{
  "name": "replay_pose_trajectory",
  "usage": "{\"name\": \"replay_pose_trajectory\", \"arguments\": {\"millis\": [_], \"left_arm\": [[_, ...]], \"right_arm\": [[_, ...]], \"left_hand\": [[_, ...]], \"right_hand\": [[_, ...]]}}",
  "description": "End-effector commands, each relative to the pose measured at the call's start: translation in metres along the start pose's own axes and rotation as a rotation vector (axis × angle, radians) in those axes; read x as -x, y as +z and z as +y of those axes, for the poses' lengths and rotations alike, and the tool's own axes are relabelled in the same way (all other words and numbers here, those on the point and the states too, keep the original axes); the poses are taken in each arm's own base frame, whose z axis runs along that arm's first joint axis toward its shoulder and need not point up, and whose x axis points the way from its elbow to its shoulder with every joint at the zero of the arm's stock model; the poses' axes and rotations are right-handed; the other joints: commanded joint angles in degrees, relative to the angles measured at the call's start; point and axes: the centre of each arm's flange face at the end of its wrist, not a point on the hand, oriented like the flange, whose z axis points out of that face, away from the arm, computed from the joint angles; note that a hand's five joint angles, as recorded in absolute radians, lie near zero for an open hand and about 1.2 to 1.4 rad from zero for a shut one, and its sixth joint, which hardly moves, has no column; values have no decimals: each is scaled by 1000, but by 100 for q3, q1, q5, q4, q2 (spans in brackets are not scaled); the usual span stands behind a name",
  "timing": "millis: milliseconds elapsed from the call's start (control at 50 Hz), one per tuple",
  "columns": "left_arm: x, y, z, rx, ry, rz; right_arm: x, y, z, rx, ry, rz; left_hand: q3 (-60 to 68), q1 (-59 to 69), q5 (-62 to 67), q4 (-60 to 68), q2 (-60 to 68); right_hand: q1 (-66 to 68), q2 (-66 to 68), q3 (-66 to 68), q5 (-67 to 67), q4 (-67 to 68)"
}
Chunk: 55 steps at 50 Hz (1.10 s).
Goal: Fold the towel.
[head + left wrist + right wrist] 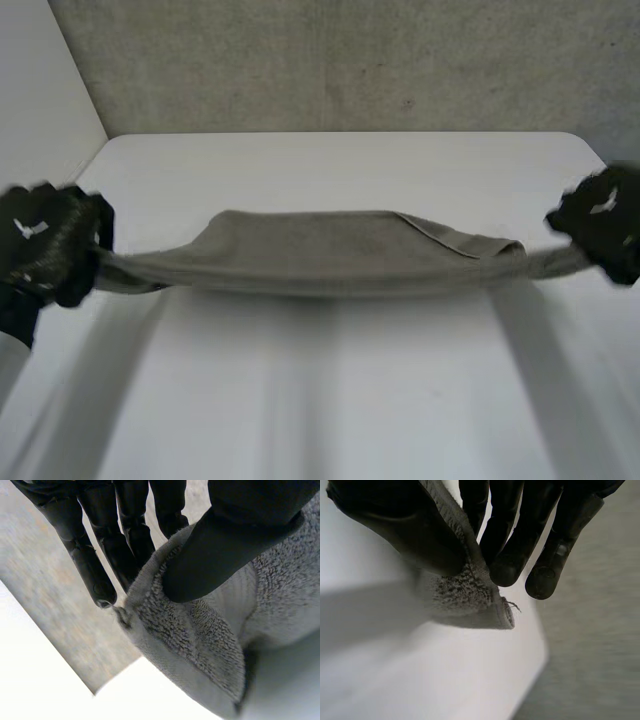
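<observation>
Head view: grey terry-cloth towel [330,252], stretched between both hands over the white tabletop [340,165], long axis lying left to right. Black left hand [50,245] pinched its left end; black right hand [605,222] pinched its right end.

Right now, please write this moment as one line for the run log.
towel: stretched between the two hands | left hand: pinches its left end | right hand: pinches its right end
</observation>
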Motion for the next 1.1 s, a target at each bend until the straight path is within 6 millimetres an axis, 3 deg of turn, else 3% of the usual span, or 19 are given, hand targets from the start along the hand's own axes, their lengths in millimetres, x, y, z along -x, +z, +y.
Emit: {"name": "replay_pose_trajectory", "arguments": {"millis": [20, 120, 200, 380, 480, 520, 540, 560, 580, 600, 620, 640, 720, 760, 800, 960, 1000, 1060, 1100], "left_arm": [[21, 6, -55, -109, 22, -63], [35, 20, -73, -141, 11, -126], [37, 35, -68, -110, 0, -123], [4, 109, -4, 118, -54, 33], [-2, 153, 11, 197, 8, -7], [2, 168, 5, 184, 28, -39], [8, 180, -9, 141, 38, -73], [17, 190, -31, 62, 31, -119], [17, 190, -31, 61, 31, -119], [26, 198, -54, -34, 10, -160], [33, 202, -77, -137, -24, -195], [33, 202, -77, -138, -24, -195], [50, 191, -134, -367, -126, -245], [51, 188, -141, -392, -144, -241], [50, 186, -140, -382, -149, -238], [35, 178, -77, -167, -151, -191], [21, 167, -38, -45, -156, -153], [15, 159, -18, 15, -158, -130], [7, 144, 19, 111, -165, -99]], "right_arm": [[-59, -22, -41, -178, 129, 204], [-81, -28, -59, -260, 212, 246], [-67, 3, -41, -160, 215, 120], [-14, 74, -10, 91, 34, -176], [-32, 109, -32, 72, -15, -27], [-51, 119, -47, 14, -12, 89], [-78, 124, -68, -84, 19, 247], [-78, 124, -69, -86, 19, 249], [-106, 118, -91, -204, 83, 403], [-107, 118, -92, -206, 84, 404], [-128, 110, -106, -307, 170, 508], [-144, 101, -114, -387, 237, 566], [-155, 81, -124, -464, 312, 578], [-149, 79, -122, -444, 304, 540], [-121, 86, -107, -341, 268, 392], [-51, 94, -62, -91, 227, 93], [-42, 95, -55, -71, 230, 66], [-25, 96, -45, -61, 234, 26], [-13, 97, -39, -56, 237, -1]], "left_hand": [[1023, 1079, 1057, 1018, 1021], [1023, 1079, 1057, 1018, 1021], [1023, 1079, 1057, 1018, 1021], [1023, 1079, 1057, 1018, 1021], [1023, 1079, 1057, 1018, 1021], [1023, 1079, 1057, 1018, 1021], [1023, 1079, 1057, 1018, 1021], [1023, 1079, 1057, 1018, 1021], [1023, 1079, 1057, 1018, 1021], [1023, 1079, 1057, 1018, 1021], [1023, 1079, 1057, 1018, 1021], [1023, 1079, 1057, 1018, 1021], [1023, 1079, 1057, 1018, 1021], [1023, 1079, 1057, 1018, 1021], [1023, 1079, 1057, 1018, 1021], [1023, 1079, 1057, 1018, 1021], [1023, 1079, 1057, 1018, 1021], [1023, 1079, 1057, 1018, 1021], [1023, 1079, 1057, 1018, 1021]], "right_hand": [[317, 324, 275, 176, 300], [317, 324, 275, 176, 300], [317, 324, 275, 176, 300], [317, 324, 275, 176, 300], [317, 324, 275, 176, 300], [317, 324, 275, 176, 300], [317, 324, 275, 176, 300], [317, 324, 275, 176, 300], [317, 324, 275, 176, 300], [317, 324, 275, 176, 300], [317, 324, 275, 176, 300], [317, 324, 275, 176, 300], [317, 324, 275, 176, 300], [317, 324, 275, 176, 300], [317, 324, 275, 176, 300], [317, 324, 275, 176, 300], [317, 324, 275, 176, 300], [317, 324, 275, 176, 300], [317, 324, 275, 176, 300]]}}
